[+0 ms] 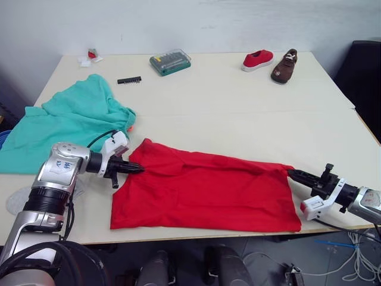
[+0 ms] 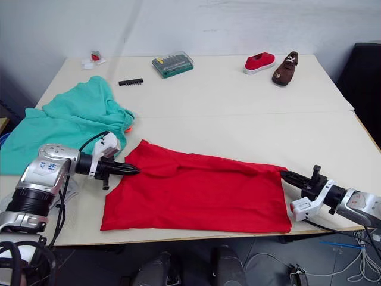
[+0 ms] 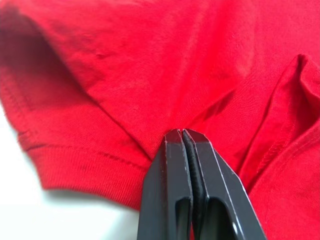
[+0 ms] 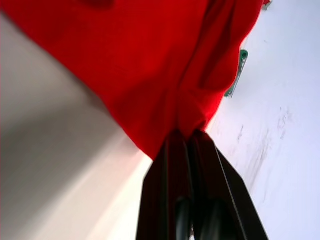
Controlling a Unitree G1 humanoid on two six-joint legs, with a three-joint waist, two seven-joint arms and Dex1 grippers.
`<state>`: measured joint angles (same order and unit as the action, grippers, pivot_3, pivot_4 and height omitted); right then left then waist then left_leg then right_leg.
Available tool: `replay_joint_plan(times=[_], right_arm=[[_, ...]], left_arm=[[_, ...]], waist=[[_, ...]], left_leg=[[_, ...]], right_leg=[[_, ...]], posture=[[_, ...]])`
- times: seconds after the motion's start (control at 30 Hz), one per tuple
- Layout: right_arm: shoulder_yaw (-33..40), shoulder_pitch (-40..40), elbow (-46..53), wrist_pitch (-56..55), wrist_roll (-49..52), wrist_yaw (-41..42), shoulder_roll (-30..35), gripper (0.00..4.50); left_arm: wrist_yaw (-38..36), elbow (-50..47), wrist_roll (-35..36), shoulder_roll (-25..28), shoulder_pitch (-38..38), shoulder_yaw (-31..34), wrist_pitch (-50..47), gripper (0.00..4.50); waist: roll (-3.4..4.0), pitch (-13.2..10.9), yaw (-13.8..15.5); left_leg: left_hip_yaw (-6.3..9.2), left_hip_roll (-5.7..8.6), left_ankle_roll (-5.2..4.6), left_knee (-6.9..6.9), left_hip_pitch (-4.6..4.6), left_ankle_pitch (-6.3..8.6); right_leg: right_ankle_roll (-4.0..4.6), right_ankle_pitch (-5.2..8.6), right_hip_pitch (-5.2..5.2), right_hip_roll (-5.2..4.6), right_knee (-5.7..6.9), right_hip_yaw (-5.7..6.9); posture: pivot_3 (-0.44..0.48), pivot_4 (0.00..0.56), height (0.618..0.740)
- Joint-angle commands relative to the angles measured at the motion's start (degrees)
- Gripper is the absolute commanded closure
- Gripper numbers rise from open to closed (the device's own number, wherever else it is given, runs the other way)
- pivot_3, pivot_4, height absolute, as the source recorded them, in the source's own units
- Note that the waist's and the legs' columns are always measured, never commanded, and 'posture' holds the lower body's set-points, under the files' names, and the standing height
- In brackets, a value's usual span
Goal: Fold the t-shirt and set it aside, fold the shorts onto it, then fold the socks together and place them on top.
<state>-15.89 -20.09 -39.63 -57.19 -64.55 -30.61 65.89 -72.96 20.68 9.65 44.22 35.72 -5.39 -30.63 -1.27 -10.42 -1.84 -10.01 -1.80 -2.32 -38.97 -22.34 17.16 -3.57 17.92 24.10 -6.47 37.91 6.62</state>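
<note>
Grippers, left (image 1: 138,168) and right (image 1: 293,173), I see pinching the bright red fabric t-shirt (image 1: 205,190) at 9 and 3 o'clock edges.

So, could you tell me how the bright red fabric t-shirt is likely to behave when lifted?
The bright red fabric t-shirt probably sags limply: it creases where each hand pinches it. It looks thin, so likely light.

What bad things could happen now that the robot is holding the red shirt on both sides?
Each tool pinches just a small bit of the t-shirt: the left tool at one edge, the right tool at a corner. If they pull apart too hard, the cloth might slip out. The shirt's near edge also lies close to the table edge, so a dropped side could slide off.
</note>
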Motion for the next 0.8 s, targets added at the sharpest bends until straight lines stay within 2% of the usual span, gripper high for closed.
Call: replay_joint_plan(times=[0.03, 0.2, 0.27, 0.33, 0.4, 0.53, 0.6, 0.7, 0.8], right_arm=[[0.0, 0.3, 1.8, -5.8, 8.5, 5.6, 1.2, 3.52], [2.1, 6.8, 9.6, -10.1, 19.0, 14.2, 5.3, 1.82], [3.8, 10.4, 11.8, -9.7, 27.5, 18.4, 7.2, 1.16], [5.3, 13.7, 14.1, -7.8, 38.2, 22.8, 8.6, 1.16], [7.0, 16.3, 18.5, -0.9, 53.1, 29.8, 8.5, 1.16], [9.2, 16.0, 31.7, 20.8, 78.6, 44.1, 4.8, 1.16], [9.1, 12.7, 38.4, 35.6, 88.6, 49.0, 1.1, 1.13], [8.9, 7.4, 44.7, 52.2, 96.0, 52.5, -3.9, 1.7], [4.9, 0.4, 48.5, 67.3, 98.0, 54.5, -11.0, 2.7]], left_arm=[[-2.6, -4.4, 4.4, 1.4, -0.1, 2.6, -2.9, 3.57], [-4.0, -9.0, 7.5, 5.4, -3.4, 5.3, -4.8, 2.03], [-5.4, -13.4, 11.3, 7.3, -5.0, 7.6, -8.3, 1.41], [-6.0, -16.9, 14.9, 8.7, -6.1, 10.1, -11.7, 1.41], [-2.8, -17.5, 16.6, 8.0, -4.5, 12.5, -13.6, 1.41], [5.8, -14.0, 14.6, 3.2, 0.4, 12.8, -10.8, 1.41], [9.0, -11.5, 12.2, 0.4, 2.5, 11.0, -7.2, 1.82], [11.3, -8.4, 8.9, -2.9, 5.1, 7.6, -2.3, 2.61], [12.5, -5.0, 3.9, -6.9, 7.2, 1.2, 2.2, 3.52]], waist=[[0.04, 0.0, 0.1], [0.13, -0.1, 0.0], [0.13, -0.1, -0.1], [0.12, -0.1, 0.0], [0.08, -0.1, 0.1], [0.02, -0.2, 0.3], [0.02, -0.2, 0.4], [0.02, -0.2, 0.4], [0.01, -0.2, 0.4]], left_leg=[[0.01, 0.01, 0.0, 0.0, 0.0, 0.0], [0.03, -0.01, 0.03, 0.12, 0.05, 0.02], [0.04, -0.01, 0.04, 0.18, 0.11, 0.02], [0.04, -0.01, 0.04, 0.17, 0.13, 0.02], [0.08, -0.02, 0.04, 0.12, 0.18, 0.02], [0.31, -0.05, -0.02, 0.09, 0.69, 0.06], [0.4, -0.05, 0.01, 0.13, 0.89, 0.11], [0.51, -0.06, 0.05, 0.22, 0.94, 0.17], [0.52, -0.06, 0.05, 0.24, 0.74, 0.17]], right_leg=[[-0.03, 0.02, 0.0, 0.0, 0.01, 0.0], [-0.03, 0.11, 0.02, 0.02, 0.05, -0.01], [-0.02, 0.14, 0.01, 0.02, 0.05, -0.03], [-0.01, 0.14, -0.02, 0.01, 0.03, -0.05], [-0.01, 0.14, -0.1, 0.01, 0.04, -0.05], [-0.01, 0.13, -0.76, 0.0, -0.06, 0.04], [-0.02, 0.13, -1.02, -0.01, -0.13, 0.09], [-0.01, 0.14, -1.12, -0.01, -0.22, 0.21], [-0.01, 0.14, -0.93, -0.01, -0.25, 0.3]], posture=[[0.0, 0.15, 0.74], [0.0, 0.15, 0.74], [0.0, 0.15, 0.74], [0.0, 0.15, 0.74], [0.0, 0.15, 0.74], [0.0, 0.15, 0.74], [0.0, 0.15, 0.74], [0.0, 0.15, 0.74], [0.0, 0.15, 0.74]])
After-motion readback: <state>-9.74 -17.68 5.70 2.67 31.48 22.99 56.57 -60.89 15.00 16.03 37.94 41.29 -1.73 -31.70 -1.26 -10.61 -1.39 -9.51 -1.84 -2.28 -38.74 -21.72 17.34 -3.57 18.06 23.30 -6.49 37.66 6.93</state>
